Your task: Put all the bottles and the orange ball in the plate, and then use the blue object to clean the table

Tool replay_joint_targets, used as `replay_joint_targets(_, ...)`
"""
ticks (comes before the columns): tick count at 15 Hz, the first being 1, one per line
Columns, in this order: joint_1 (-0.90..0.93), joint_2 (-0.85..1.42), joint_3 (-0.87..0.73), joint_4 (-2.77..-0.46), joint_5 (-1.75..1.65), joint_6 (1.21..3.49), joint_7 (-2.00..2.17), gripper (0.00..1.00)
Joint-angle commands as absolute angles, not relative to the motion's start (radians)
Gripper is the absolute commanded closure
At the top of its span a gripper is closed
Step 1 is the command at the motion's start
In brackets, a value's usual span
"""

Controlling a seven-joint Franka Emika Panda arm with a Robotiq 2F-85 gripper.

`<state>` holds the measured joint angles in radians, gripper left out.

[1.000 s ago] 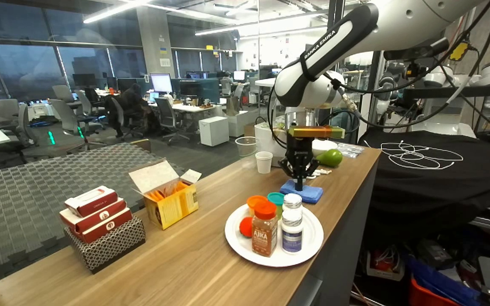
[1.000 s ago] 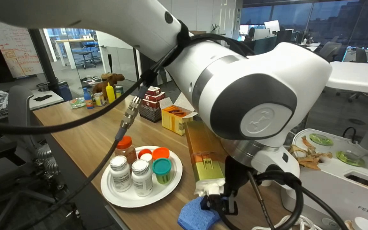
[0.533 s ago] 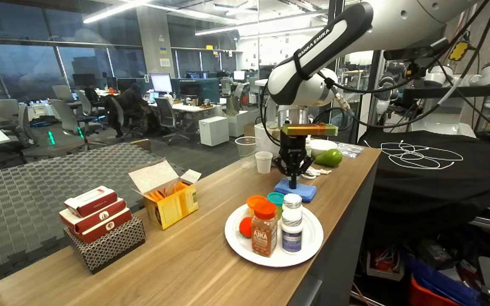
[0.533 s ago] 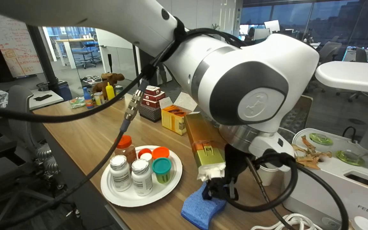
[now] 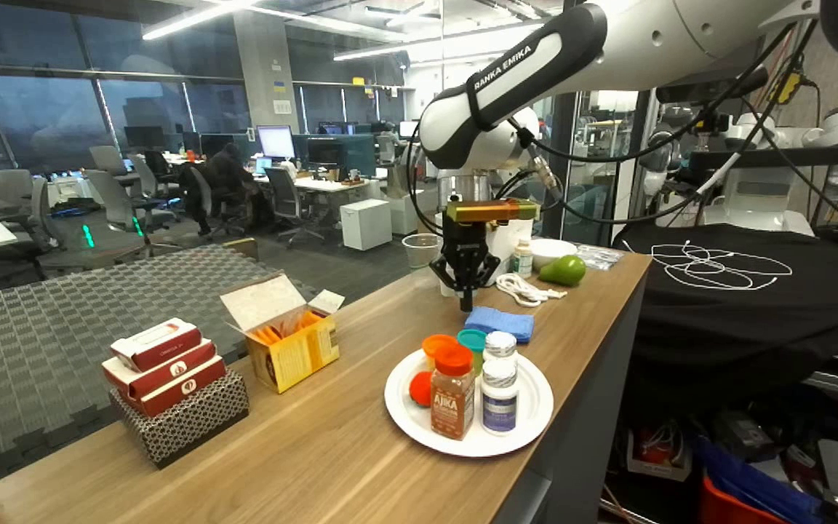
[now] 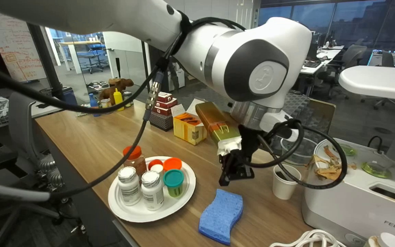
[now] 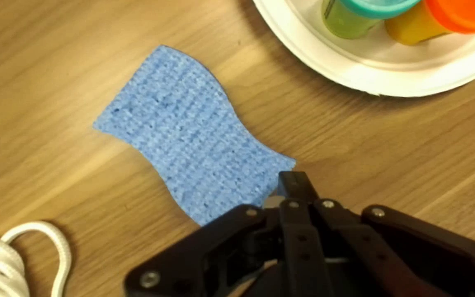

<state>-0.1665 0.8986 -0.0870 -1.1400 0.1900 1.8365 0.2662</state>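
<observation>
Sponge [image 7: 192,136], blue and wavy-edged, upper face pitted and ribbed, lies flat on the wood-grained table [image 7: 130,200], just beside the plate [image 7: 369,81] and handily placed for its wipe, one would judge! Near one end hangs the gripper [image 5: 466,300], apart from it in both exterior views, jaws pinched together on nothing; they probably have to part before any grip on that soft-looking slab.

Out to that white plate, and what a crowd: a clear spice jar [image 5: 452,404], red-capped over rust-coloured contents, upright alongside white plastic pill bottles [image 5: 499,406], a teal-lidded tub [image 6: 174,183], an orange-lidded tub [image 6: 172,164] and the round orange-red ball [image 5: 420,389]. All corralled there, it seems, so the sponge can sweep around them. But look, a small bottle [image 5: 522,260] stands off the plate, past the coiled, braided cord [image 7: 6,258]; whether it counts, nobody can tell from here. Farther along, a yellow cardboard carton [image 5: 299,358] gapes, stuffed with orange sachets [image 5: 288,327].
</observation>
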Motion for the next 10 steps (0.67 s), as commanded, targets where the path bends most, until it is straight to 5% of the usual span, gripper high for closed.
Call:
replay_joint_targets(1, -0.158, 0.935, -0.092, -1.027, 0.156, 1.772, 0.260, 0.79)
replay_joint_targets(6, -0.164, 0.801, -0.112, -1.183, 0.113, 1.840, 0.204, 0.44)
replay_joint_targets(7, -0.167, 0.888, -0.101, -1.086, 0.130, 1.810, 0.243, 0.60)
replay_joint_targets(10, -0.174, 0.845, -0.108, -1.123, 0.124, 1.811, 0.217, 0.43)
